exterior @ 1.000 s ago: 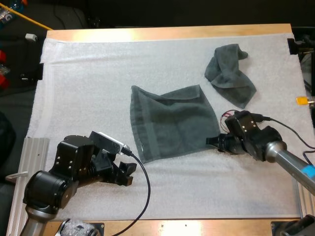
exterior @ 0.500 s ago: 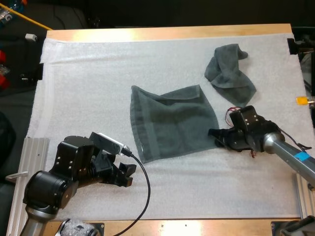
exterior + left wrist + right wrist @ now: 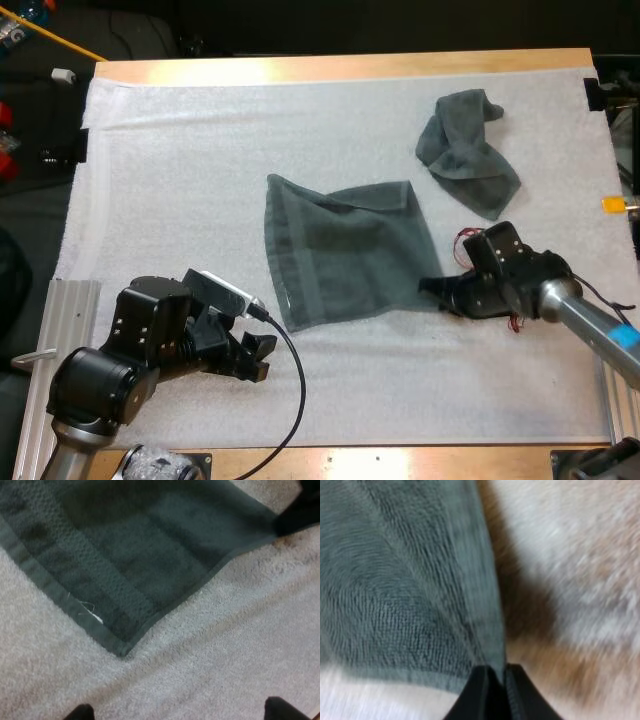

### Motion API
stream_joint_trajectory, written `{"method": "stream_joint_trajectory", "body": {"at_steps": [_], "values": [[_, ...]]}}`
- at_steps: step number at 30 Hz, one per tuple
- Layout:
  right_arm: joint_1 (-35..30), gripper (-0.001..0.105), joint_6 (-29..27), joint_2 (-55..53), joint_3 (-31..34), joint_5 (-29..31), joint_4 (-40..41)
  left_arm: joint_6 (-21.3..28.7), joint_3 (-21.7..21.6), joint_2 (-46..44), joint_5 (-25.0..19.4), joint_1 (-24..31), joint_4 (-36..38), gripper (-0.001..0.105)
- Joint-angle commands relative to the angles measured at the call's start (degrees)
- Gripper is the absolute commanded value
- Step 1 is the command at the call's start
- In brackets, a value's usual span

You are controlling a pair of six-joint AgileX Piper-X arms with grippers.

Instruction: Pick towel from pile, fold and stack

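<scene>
Nearest of all, the left end effector (image 3: 262, 355), two black fingers on a bulky black wrist, hovers just short of the near corner of the flat towel (image 3: 345, 250). This is a dark grey-green terry cloth with a hemmed border, spread on the white textured mat (image 3: 150, 150). The left end effector's fingers stand apart and hold nothing. At the flat towel's right corner, the right end effector (image 3: 432, 288) is pinched together on the hem, with only a thin sliver of fabric between its tips. Beyond the flat towel and close to it lies the crumpled towel (image 3: 465, 150), a rumpled heap of the same grey-green cloth. Past that is the bare far edge of the wooden table (image 3: 340, 65).

The fold looks barely begun. The right grip is shallow, so a quick lift could let the hem slip out. With the near corner unheld, dragging one corner would likely skew or bunch the cloth rather than fold it square.
</scene>
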Motion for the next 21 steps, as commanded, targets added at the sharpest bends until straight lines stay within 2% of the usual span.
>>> {"method": "stream_joint_trajectory", "body": {"at_steps": [1, 4, 10, 15, 21], "values": [[1.9, 0.000, -1.6, -3.3, -0.1, -0.5, 4.8, 1.4, 0.0, -0.3, 0.3, 0.0, 0.1, 0.064], [5.2, 0.000, -1.9, -7.6, -0.1, 0.9, 10.7, 3.2, 0.0, -0.3, 0.3, 0.0, 0.1, 0.064], [10.1, 0.000, -1.9, -12.0, 0.4, 9.2, 19.2, 6.4, 0.0, 0.1, 0.3, 0.0, -0.1, 0.064], [10.5, 0.000, -1.9, -12.5, 2.1, 10.7, 17.6, 6.8, 0.8, 2.9, 0.3, -3.2, -1.2, 0.064], [10.5, 0.000, -1.4, -12.5, 2.9, 10.9, 15.2, 6.7, 1.1, 11.0, 0.1, -10.3, -4.5, 0.064]]}}
